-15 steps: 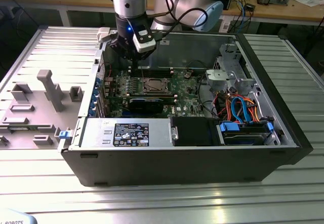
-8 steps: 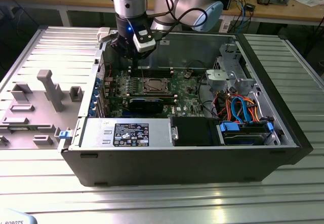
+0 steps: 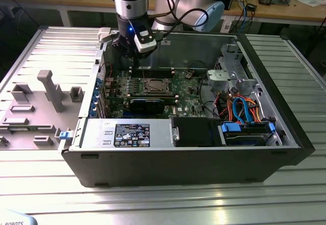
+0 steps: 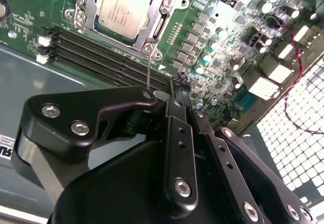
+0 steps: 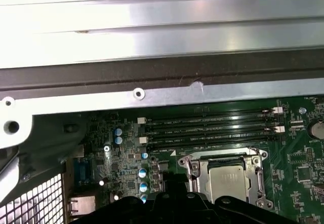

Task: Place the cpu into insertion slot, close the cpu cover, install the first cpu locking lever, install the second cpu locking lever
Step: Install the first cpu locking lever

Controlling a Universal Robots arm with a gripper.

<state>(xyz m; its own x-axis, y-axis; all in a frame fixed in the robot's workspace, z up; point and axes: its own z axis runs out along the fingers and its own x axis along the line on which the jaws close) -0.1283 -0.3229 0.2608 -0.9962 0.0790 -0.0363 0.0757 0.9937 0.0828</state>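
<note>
The cpu [image 4: 124, 8] lies flat in the insertion slot [image 3: 154, 86] on the green board, silver top up. The cpu cover [image 4: 158, 29] is down around it, its frame edging the chip; both also show in the first wrist view, cpu [image 5: 230, 181] and cover [image 5: 195, 176]. A thin locking lever [image 4: 148, 69] stands up from the socket's corner and ends right beside my fingertips. My gripper [image 4: 174, 95] hangs above the board, off the socket toward the exterior view's left [image 3: 135, 57], fingers together. They do not pinch the lever.
Long memory slots [image 5: 212, 127] run beside the socket, next to the case wall [image 5: 152, 95]. A black card [image 3: 147, 104], the power supply [image 3: 125, 133] and a drive cage with coloured cables [image 3: 244, 113] fill the case. A grey fixture [image 3: 48, 90] stands outside.
</note>
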